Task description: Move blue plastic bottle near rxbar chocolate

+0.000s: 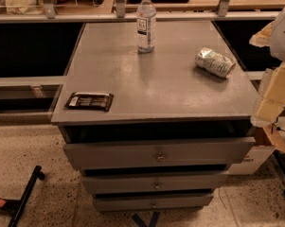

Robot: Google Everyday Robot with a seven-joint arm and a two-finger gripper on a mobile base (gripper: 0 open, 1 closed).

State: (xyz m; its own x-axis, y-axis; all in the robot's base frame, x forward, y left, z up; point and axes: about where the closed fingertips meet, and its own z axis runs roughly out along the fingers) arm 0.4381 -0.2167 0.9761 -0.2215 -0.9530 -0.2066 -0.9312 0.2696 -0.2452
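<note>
The blue plastic bottle, clear with a white cap and a white label, stands upright at the back middle of the grey cabinet top. The rxbar chocolate, a flat dark wrapper with white print, lies at the front left corner of the top, far from the bottle. My gripper hangs on the pale arm at the right edge of the view, higher than the cabinet top, off its right edge and away from both objects.
A crushed silver-green can lies on its side at the right of the top. The cabinet has three drawers, slightly pulled out. A metal rail and shelving run behind. A black stand sits on the floor at the left.
</note>
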